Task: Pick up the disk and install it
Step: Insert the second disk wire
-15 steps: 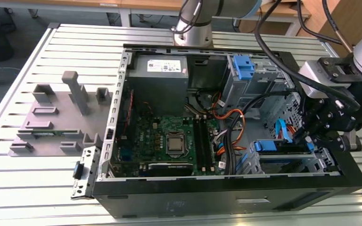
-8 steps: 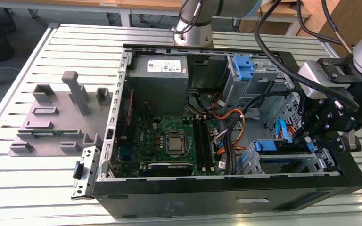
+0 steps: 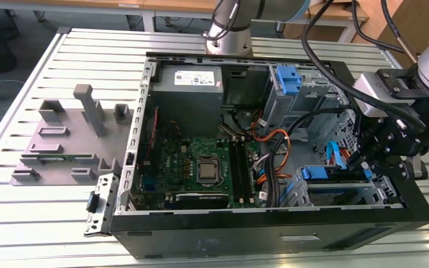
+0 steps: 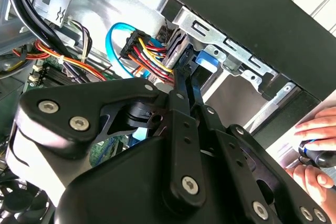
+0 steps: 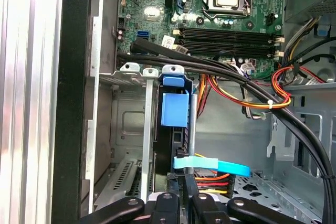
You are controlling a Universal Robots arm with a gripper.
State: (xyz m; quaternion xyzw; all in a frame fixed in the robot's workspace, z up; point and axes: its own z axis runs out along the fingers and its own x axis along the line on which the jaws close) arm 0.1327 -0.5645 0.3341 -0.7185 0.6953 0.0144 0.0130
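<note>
Disk [image 5: 174, 109] upright in the drive cage [image 5: 128, 109], fingers [image 5: 187, 192] pressed together at its rear edge

The disk [image 5: 174, 109] stands on edge in the case's drive cage, blue carrier tab showing, at about 4 o'clock in the exterior view [image 3: 326, 174].

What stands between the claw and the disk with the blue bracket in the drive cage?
In the first wrist view a light-blue cable and red-and-yellow wires cross just ahead of the claw, at the near end of the disk. Whether claw and disk touch is hidden.
</note>
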